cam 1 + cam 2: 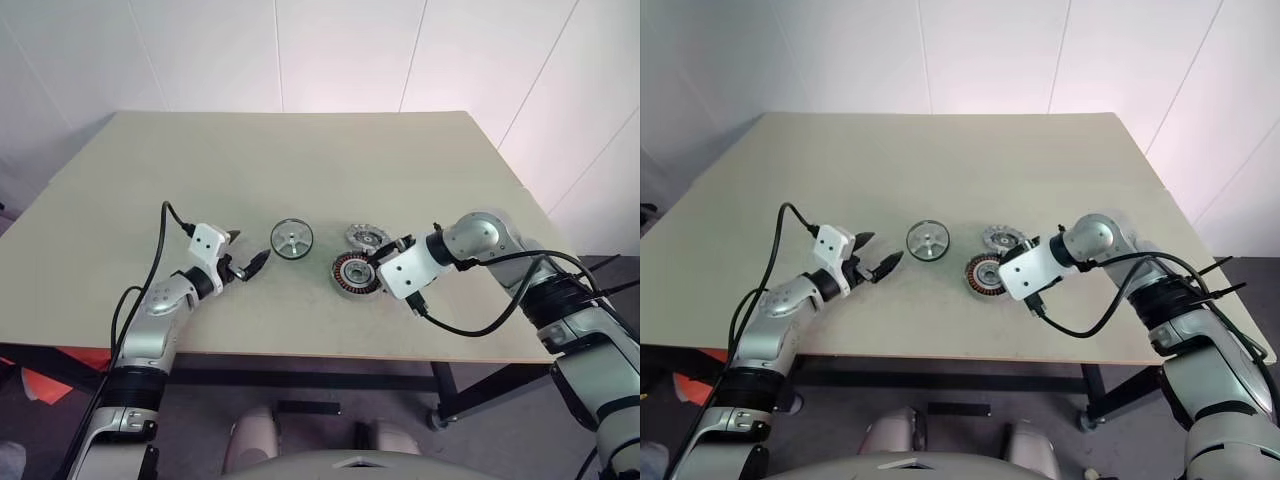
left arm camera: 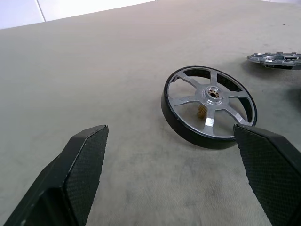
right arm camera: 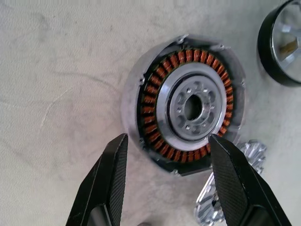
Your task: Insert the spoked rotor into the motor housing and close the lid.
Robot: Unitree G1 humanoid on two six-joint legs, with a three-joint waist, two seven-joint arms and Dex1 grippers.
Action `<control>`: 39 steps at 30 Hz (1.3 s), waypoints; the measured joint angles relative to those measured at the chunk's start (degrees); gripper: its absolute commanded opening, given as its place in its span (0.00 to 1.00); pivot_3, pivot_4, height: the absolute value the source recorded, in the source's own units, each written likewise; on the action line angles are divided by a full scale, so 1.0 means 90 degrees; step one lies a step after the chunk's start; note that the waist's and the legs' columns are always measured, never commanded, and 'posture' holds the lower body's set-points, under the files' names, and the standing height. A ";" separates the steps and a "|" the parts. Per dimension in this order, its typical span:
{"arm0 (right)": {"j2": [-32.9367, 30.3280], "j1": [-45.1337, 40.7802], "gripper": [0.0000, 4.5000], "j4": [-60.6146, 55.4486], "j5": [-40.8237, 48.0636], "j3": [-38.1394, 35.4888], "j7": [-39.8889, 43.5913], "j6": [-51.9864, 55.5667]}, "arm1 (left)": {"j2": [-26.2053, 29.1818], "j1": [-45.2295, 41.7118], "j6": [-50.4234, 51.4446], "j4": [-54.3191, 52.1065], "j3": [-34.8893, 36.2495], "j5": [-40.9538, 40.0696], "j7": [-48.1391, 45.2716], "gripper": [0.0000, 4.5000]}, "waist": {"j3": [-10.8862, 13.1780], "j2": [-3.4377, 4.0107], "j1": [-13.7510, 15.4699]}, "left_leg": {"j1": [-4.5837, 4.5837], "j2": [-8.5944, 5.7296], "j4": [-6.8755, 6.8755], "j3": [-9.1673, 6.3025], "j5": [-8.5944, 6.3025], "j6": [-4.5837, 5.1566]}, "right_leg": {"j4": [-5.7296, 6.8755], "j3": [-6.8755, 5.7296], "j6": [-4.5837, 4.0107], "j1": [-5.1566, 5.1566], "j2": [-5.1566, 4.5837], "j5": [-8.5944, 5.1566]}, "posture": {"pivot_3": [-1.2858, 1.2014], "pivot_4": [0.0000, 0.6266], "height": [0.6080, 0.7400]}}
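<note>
Left tool (image 2: 171,179) apart, near the dark-rimmed silvery spoked rotor (image 1: 291,239) on the beige desk (image 1: 300,160); right tool (image 3: 167,165) apart over the copper-wound round motor housing (image 3: 188,108)

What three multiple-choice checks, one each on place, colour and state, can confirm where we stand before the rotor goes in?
1. Where does the small dark-rimmed spoked rotor lie?
A. on the beige table, between the left gripper and the round motor housing
B. inside the housing
C. in the right gripper

2. What colour are the housing's windings?
A. blue
B. coppery orange
C. white

3. How does the left gripper stand?
A. shut on the rotor
B. shut on nothing
C. open, holding nothing

Answers: 1 A, the head views show the rotor flat on the table between them. 2 B, the right wrist view shows orange coils around the silvery centre. 3 C, the left wrist view shows its fingers spread wide, short of the rotor.
</note>
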 measured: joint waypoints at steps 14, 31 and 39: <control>0.0230 0.0006 0.66 0.0039 -0.0279 0.0248 -0.0136 -0.0118 | 0.0071 0.0164 0.0046 -0.0113 0.0002 -0.0001 0.0015 1.00 | 0.0000 -0.0002 -0.0003 | 0.0001 0.0001 0.0000 0.0000 0.0000 0.0000 | 0.0001 0.0001 0.0000 -0.0001 0.0001 0.0000 | 0.52 0.00 1.00; 0.0390 -0.0157 0.44 0.0528 -0.0446 0.0389 -0.0265 -0.0480 | 0.0075 0.0219 0.0084 -0.0176 0.0035 -0.0001 0.0138 1.00 | -0.0017 -0.0031 -0.0026 | 0.0023 0.0002 0.0000 0.0000 0.0000 -0.0002 | 0.0007 0.0006 -0.0001 0.0011 0.0004 0.0000 | 0.52 0.00 1.00; 0.0838 -0.0426 0.44 0.1003 -0.0566 0.0390 -0.0461 -0.0283 | 0.0071 0.0223 0.0082 -0.0180 0.0036 0.0000 0.0189 1.00 | -0.0013 -0.0039 -0.0196 | 0.0029 0.0003 0.0000 -0.0002 0.0002 -0.0005 | 0.0024 0.0011 -0.0006 -0.0004 0.0008 0.0004 | 0.52 0.00 1.00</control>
